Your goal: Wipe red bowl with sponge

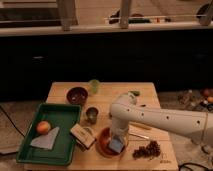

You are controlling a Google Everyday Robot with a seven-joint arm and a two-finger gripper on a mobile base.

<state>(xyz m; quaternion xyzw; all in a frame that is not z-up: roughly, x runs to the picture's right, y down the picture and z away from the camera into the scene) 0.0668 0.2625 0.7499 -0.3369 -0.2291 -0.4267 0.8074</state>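
Observation:
The red bowl [104, 145] is a wide shallow orange-red dish near the table's front edge, partly covered by my arm. The sponge [116, 145] is a small light-blue block lying inside the bowl on its right side. My gripper [117, 140] reaches straight down from the white arm [150, 118] into the bowl and is on the sponge, which rests against the bowl's inner surface. The arm comes in from the right.
A tan block [82, 136] with a dark edge lies left of the bowl. A small dark cup [91, 114], a maroon bowl [77, 95] and a green cup [94, 86] stand behind. A green tray [65, 145] holds an apple [43, 127] and grey cloth [46, 139]. Grapes [147, 150] lie right.

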